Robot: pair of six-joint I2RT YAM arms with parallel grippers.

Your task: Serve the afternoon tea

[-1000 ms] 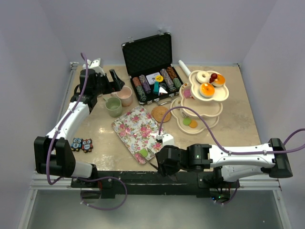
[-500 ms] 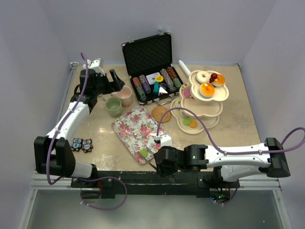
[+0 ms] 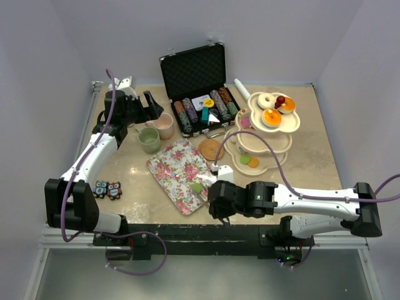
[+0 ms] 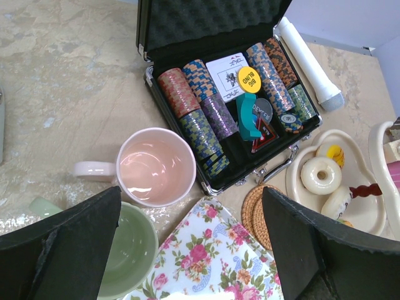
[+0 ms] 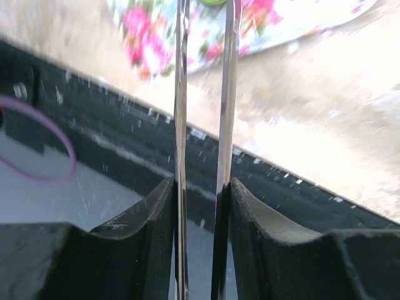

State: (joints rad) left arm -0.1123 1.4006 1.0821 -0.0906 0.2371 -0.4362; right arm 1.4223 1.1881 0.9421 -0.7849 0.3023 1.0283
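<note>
Green macaron (image 3: 196,187) sits between tips of metal tongs (image 5: 181,94) over floral tray (image 3: 175,165), lower centre; right gripper (image 5: 202,187) clamped on the tongs to squeeze it. Left gripper (image 4: 190,200) spread wide above pink cup (image 4: 156,167), likely idle

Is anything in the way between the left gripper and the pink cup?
Nothing visible. The left gripper hangs open over the pink cup, whose empty mouth shows whole between its fingers. The green cup on one side and the chip case on the other sit close beside it, not over it.

Green cup (image 4: 131,250) half hidden by left claw (image 4: 192,206); tongs (image 5: 181,94) tips cut off; floral tray (image 5: 269,19) blurred.
</note>
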